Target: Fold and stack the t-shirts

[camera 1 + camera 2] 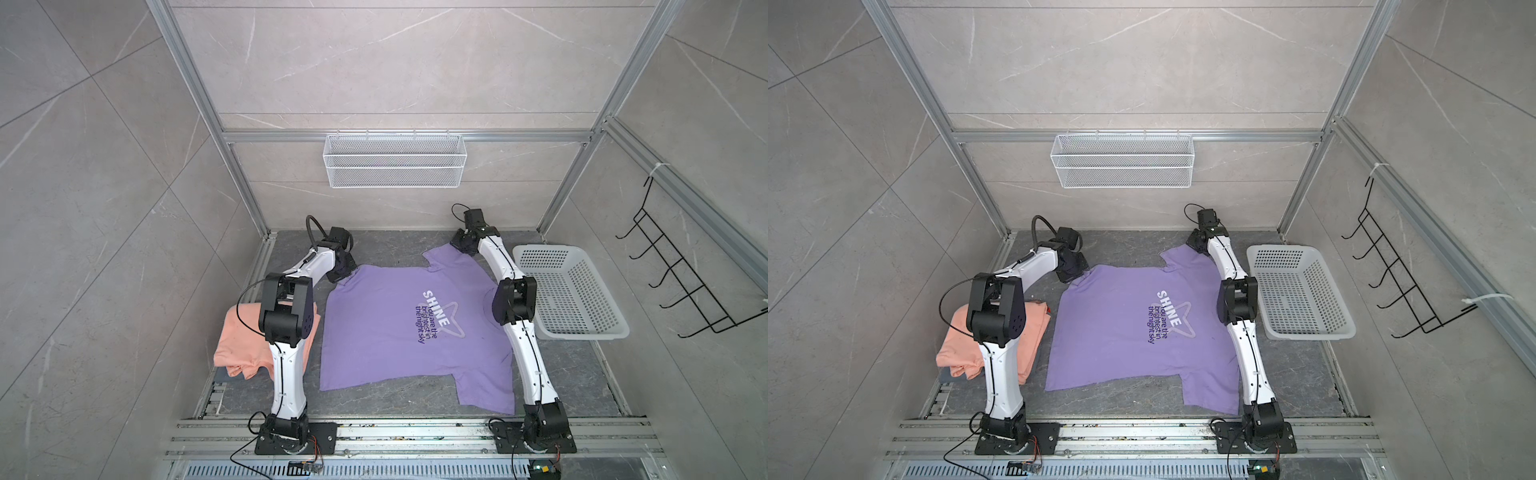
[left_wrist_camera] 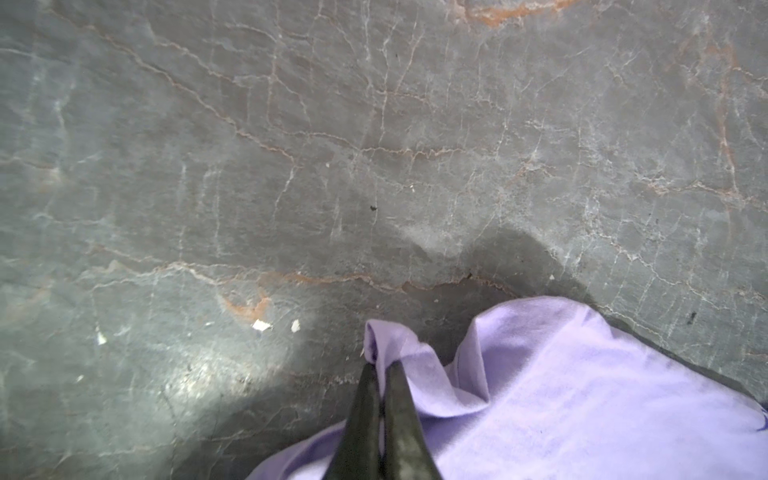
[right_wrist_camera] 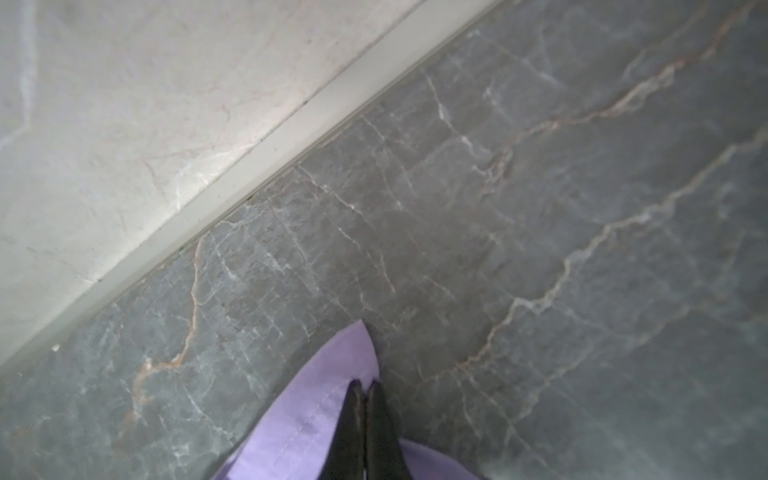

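The lavender t-shirt [image 1: 386, 332] [image 1: 1113, 332] lies spread flat on the dark marble table, dark lettering facing up, in both top views. My left gripper [image 1: 341, 277] [image 2: 380, 368] is shut on a bunched fold of its far left corner. My right gripper [image 1: 459, 246] [image 3: 365, 384] is shut on the tip of its far sleeve [image 3: 332, 374], close to the back wall. The salmon t-shirt [image 1: 237, 345] [image 1: 955, 353] lies folded at the table's left edge, partly hidden under my left arm.
A white perforated plastic basket [image 1: 540, 248] stands on the table's right side beside my right arm. A white wire mesh basket [image 1: 394, 160] hangs on the back rail. A black wire hook rack [image 1: 681, 282] hangs on the right wall.
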You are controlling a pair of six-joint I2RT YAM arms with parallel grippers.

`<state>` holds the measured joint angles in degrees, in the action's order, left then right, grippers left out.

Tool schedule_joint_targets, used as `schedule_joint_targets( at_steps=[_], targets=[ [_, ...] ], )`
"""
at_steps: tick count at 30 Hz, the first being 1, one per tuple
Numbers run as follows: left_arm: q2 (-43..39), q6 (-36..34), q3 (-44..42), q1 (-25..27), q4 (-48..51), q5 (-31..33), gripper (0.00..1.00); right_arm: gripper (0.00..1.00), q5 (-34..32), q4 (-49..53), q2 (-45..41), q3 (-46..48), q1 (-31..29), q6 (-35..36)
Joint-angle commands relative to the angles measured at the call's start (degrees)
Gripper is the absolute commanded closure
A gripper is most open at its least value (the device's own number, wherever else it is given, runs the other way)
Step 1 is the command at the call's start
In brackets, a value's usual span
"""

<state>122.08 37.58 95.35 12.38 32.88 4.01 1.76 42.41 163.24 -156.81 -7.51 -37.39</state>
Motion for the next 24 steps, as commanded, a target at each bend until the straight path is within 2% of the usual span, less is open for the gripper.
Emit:
schedule_joint_targets(
  at_steps=[1,7,12,18,24],
  targets=[
    [-3.7,0.6,-1.0,0.2,-0.6,0.6,1.0,1.0,-1.3,4.8,-1.6,3.7,-1.0,2.3],
    [-4.3,-0.6,-1.6,0.2,-1.6,0.5,1.0,1.0,-1.8,-0.2,-10.4,6.5,-1.0,7.8],
    [-4.2,-2.9,-0.1,-0.3,-1.7,2.0,1.0,1.0,-2.5,2.6,-16.6,7.5,-0.8,13.0],
    [-3.3,-8.1,2.8,-1.9,-2.3,3.1,1.0,1.0,-6.0,-0.2,-28.1,23.1,-0.1,16.1],
    [-3.2,-13.0,3.3,-4.0,-5.6,1.3,1.0,1.0,-5.8,-7.9,-40.0,40.4,1.3,16.3]
  ],
)
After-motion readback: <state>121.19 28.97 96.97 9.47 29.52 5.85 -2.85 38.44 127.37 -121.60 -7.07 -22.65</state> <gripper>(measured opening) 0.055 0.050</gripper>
